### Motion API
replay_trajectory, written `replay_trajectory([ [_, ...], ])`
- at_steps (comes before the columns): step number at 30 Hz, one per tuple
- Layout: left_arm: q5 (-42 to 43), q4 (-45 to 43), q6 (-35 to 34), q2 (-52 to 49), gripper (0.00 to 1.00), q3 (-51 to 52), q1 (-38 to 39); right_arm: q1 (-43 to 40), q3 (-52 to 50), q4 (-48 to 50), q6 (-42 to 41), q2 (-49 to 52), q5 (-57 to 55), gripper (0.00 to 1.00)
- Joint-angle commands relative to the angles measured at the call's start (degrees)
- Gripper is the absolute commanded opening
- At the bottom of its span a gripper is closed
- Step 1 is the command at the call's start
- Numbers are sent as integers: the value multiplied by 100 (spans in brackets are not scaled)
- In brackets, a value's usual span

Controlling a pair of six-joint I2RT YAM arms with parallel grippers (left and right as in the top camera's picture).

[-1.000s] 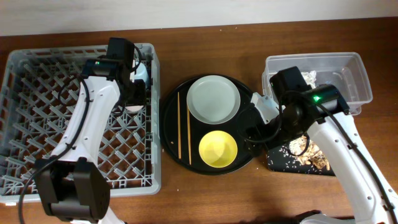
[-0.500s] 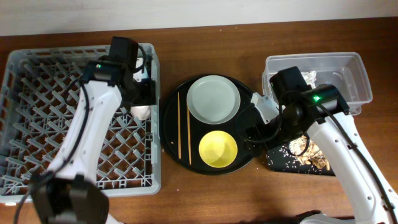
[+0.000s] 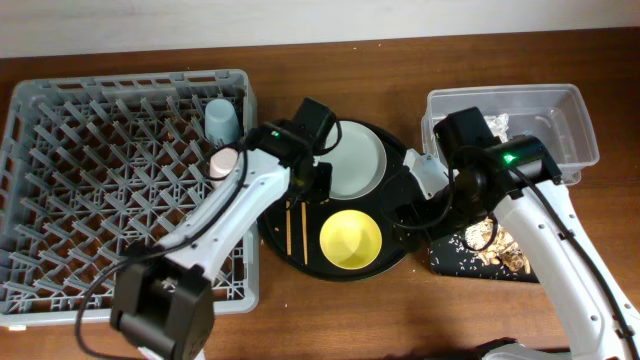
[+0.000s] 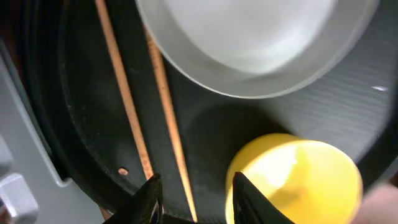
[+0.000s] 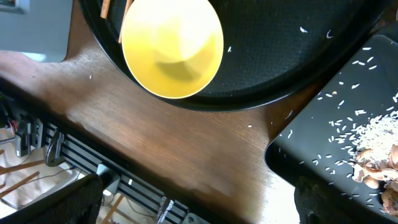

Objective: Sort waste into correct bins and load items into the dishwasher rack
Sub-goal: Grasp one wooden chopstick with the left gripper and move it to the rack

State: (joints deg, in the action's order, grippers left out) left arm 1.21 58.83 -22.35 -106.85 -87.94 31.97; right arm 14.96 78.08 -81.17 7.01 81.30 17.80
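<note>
The left pincer [image 3: 303, 190] hangs low over the round tray [image 3: 395, 252], right above the chopsticks [image 3: 289, 228], and that seems to be its business. From its own camera the pincer [image 4: 198, 200] is spread, with nothing in it. One chopstick [image 4: 169, 118] runs down into the gap between the fingertips [image 4: 151, 198], and the other lies just outside, so I would guess it is lining up across the sticks to pinch one or both. They lie flat and thin on the tray, which makes a clean grip chancy.

The blue cup [image 3: 221, 120] and pink cup [image 3: 222, 163] already stand in the rack [image 3: 100, 190], along the edge nearest the tray, an easy reach for that arm. The plate [image 3: 358, 165] and bowl [image 3: 350, 239] sit on the round tray, not yet loaded, the plate partly under the left arm.

The right pincer [image 3: 402, 208] hovers at the tray's far rim, near the bowl. In its camera the dark shapes in the bottom corners look like its fingers, set wide apart and empty, probably waiting clear of the other arm.

The waste looks sorted. The napkin [image 3: 497, 123] is in the tub [image 3: 565, 115], and the scraps [image 3: 508, 258] and crumbs lie in the black bin [image 3: 447, 258], both on the table [image 3: 330, 320] at the right arm's side.
</note>
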Motion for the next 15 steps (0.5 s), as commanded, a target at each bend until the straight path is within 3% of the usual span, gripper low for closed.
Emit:
replay_trajectory([
  [1,-245,-103,-549,-568,34,39,31,35,-20,0,-44,-13,-50,99],
  [4,-208,-140,-549,-1064,25,39,61,35,-20,0,-46,-15,-50,99],
  [15,-448,-437,-549,-1604,20,66,61,35,-20,-2,-46,-15,-50,99],
])
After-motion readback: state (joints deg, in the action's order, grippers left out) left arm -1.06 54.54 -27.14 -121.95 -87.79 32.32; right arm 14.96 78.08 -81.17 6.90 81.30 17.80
